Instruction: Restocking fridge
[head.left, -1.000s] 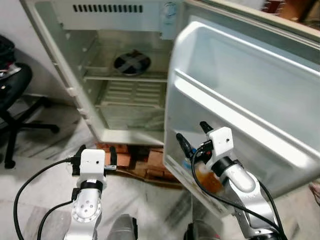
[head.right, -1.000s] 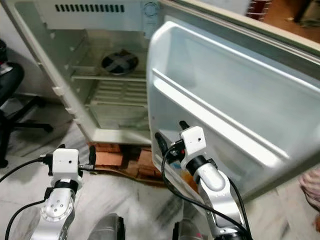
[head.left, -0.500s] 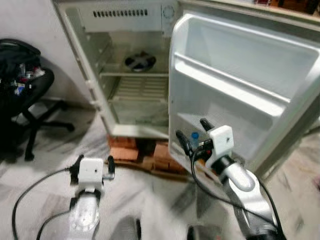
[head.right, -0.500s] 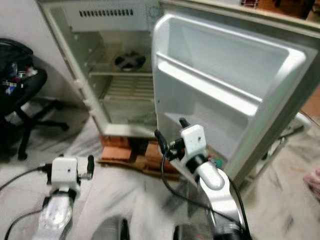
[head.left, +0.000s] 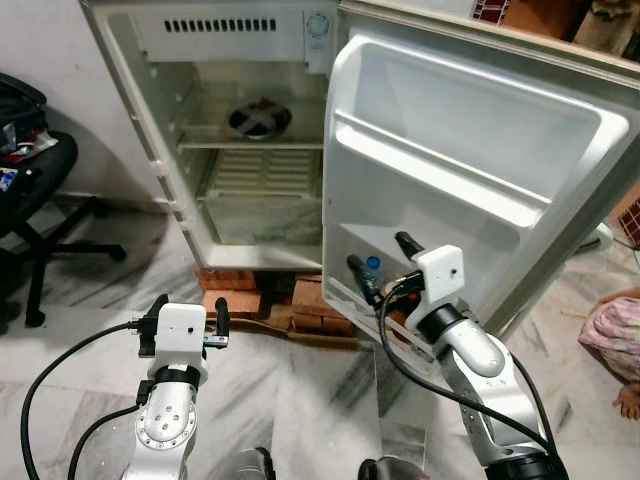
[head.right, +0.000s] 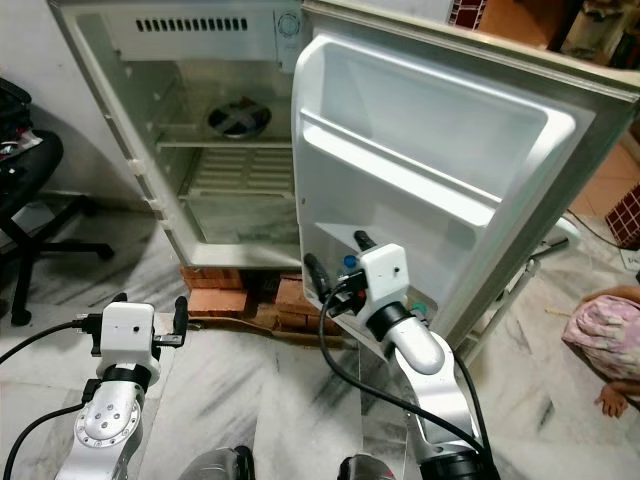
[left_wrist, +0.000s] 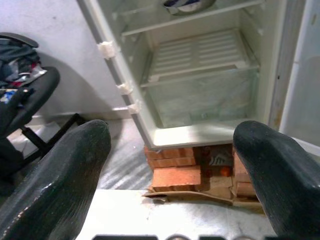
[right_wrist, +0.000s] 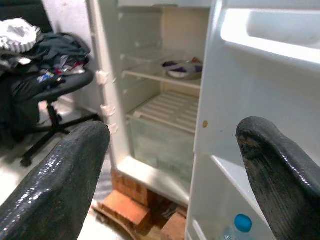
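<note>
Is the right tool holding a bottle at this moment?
No. The right tool is open with nothing between its fingers, and the blue-capped bottle stands in the door's bottom shelf.

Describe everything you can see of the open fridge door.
The fridge door is swung wide open to the robot's right of the cabinet, its white moulded plastic inner liner facing the camera. It looks glossy and clean. A shelf rail slants across the middle, with a recessed compartment above it. The bottom door shelf holds a bottle with a blue cap. The right gripper is raised in front of that lower shelf, fingers open, holding nothing. The outer frame looks off-white.
</note>
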